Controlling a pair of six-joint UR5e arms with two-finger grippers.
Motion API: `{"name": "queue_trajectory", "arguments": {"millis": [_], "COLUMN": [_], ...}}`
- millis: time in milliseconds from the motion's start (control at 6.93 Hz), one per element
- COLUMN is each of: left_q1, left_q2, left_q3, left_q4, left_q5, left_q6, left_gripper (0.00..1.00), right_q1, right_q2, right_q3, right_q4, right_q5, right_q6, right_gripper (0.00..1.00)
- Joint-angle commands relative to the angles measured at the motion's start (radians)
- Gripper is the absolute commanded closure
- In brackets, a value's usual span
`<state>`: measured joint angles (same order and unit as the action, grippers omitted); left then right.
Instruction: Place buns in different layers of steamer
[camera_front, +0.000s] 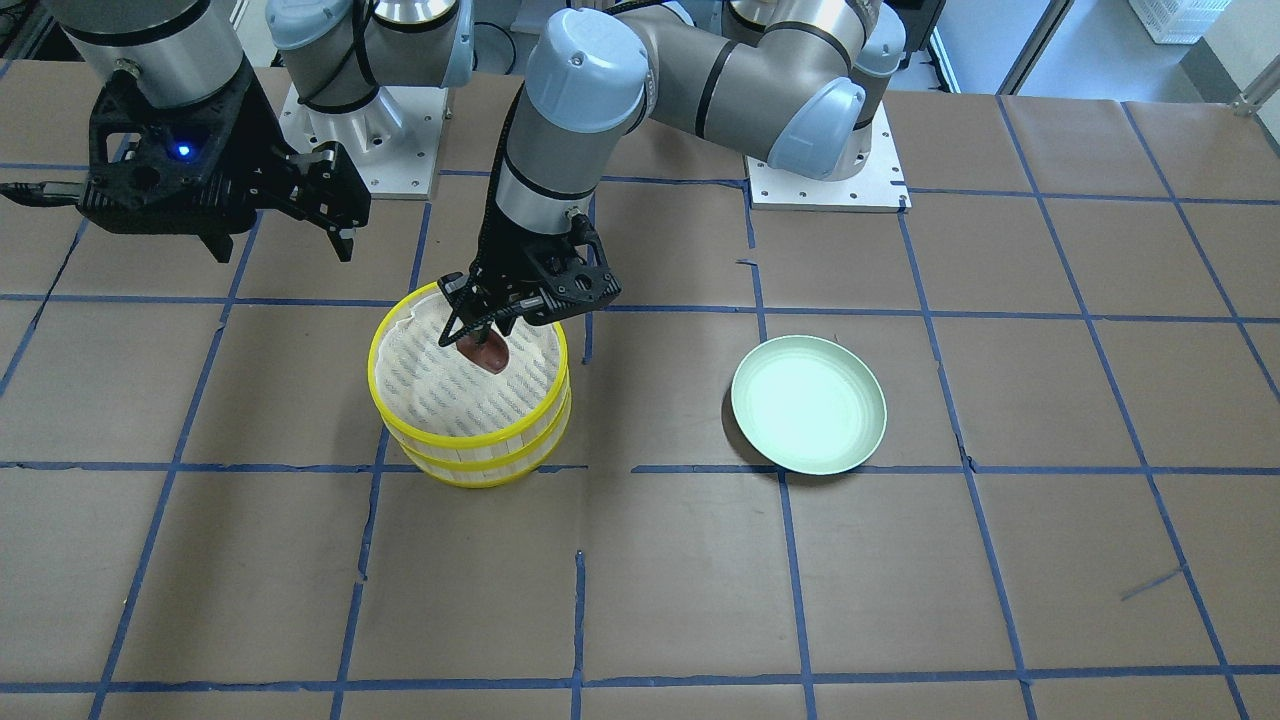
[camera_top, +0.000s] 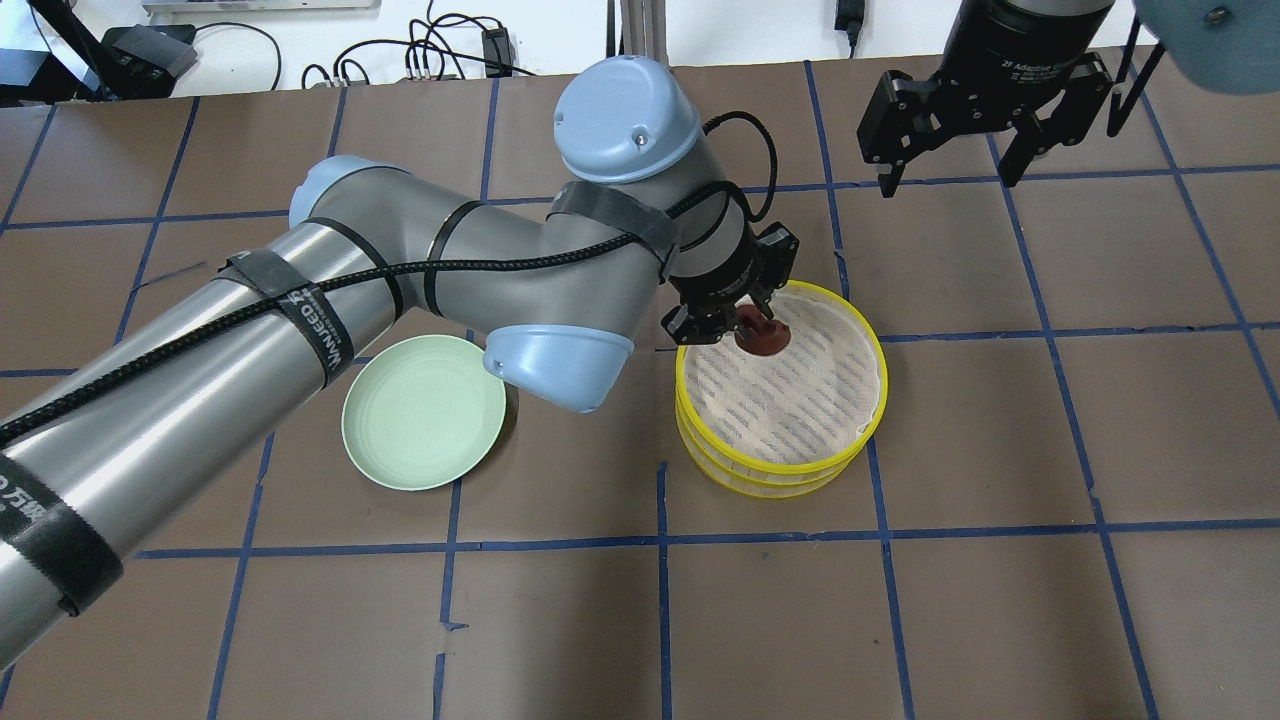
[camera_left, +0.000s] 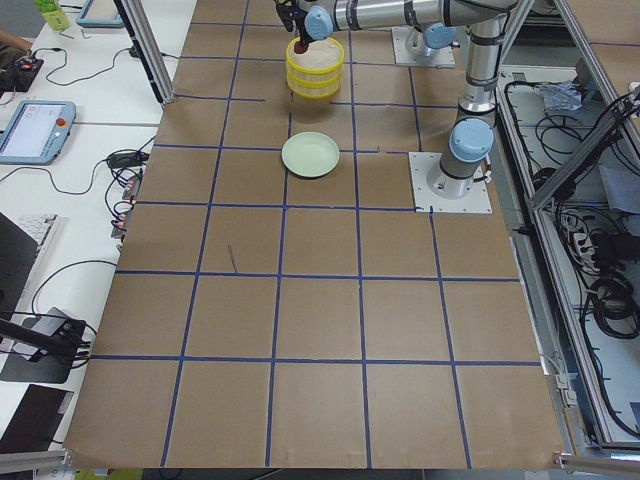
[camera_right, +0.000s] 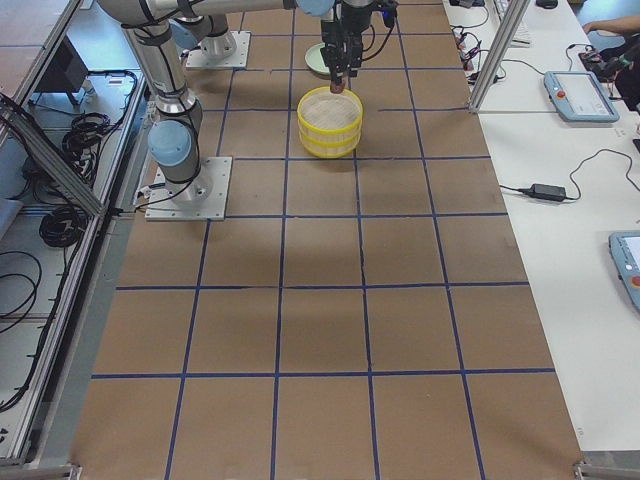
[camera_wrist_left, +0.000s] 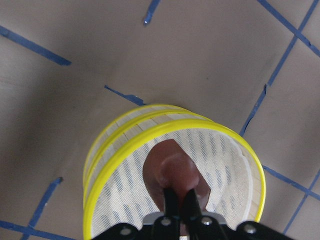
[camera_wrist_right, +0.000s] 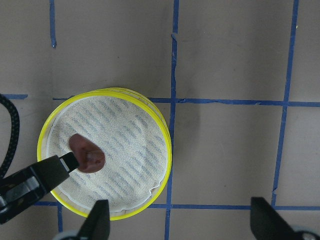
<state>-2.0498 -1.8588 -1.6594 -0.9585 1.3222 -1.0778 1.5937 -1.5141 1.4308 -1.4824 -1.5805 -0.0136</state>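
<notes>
In the left wrist view, the left gripper has its jaws nearly closed, pinching the near end of the reddish-brown bun. The bun hangs over the white perforated liner of the steamer's upper layer, inside the yellow rim and toward the left arm's side. I cannot tell whether it touches the liner yet.

The step in hand looks like setting this bun down. To do it well, I would lower it straight until its underside rests on the liner. Then part the jaws only a little and lift off vertically, so that the glossy bun does not cling and drag. Keeping off the rim matters, because the two tiers are only stacked and a nudge could shift them.

The bun's long axis runs out from the jaws toward the far rim. Its narrower end points away from the jaws, and apparently tilts down.

The white bun shows in no view. Farther off on the bench, the pale green dish sits well apart. The right gripper hovers with its jaws spread wide, holding nothing.
</notes>
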Motion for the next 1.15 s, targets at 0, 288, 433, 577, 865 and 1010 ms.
{"name": "queue_trajectory", "arguments": {"millis": [0,288,433,577,865,1010], "left_q1": [-0.009,0.092,0.196,0.279,0.431,0.501], "left_q2": [0.004,0.013,0.026,0.051,0.177,0.258], "left_q3": [0.003,-0.029,-0.04,-0.022,-0.017,-0.011], "left_q4": [0.003,-0.015,-0.06,-0.136,-0.375,-0.473], "left_q5": [0.003,0.132,0.159,0.16,0.187,0.231], "left_q6": [0.013,0.447,0.637,0.715,0.996,1.056], "left_gripper": [0.0,0.0,0.0,0.0,0.0,0.0], "right_q1": [0.0,-0.001,0.0,0.002,0.003,0.003], "right_q2": [-0.005,-0.018,-0.018,-0.02,-0.02,-0.02], "right_q3": [0.007,0.036,0.036,0.036,0.059,0.059], "right_q4": [0.007,-0.012,-0.013,-0.016,-0.054,-0.055], "right_q5": [-0.003,-0.003,-0.001,0.005,0.001,0.002], "right_q6": [0.012,0.009,0.011,0.014,0.034,0.035], "right_gripper": [0.01,0.01,0.01,0.01,0.01,0.0]}}
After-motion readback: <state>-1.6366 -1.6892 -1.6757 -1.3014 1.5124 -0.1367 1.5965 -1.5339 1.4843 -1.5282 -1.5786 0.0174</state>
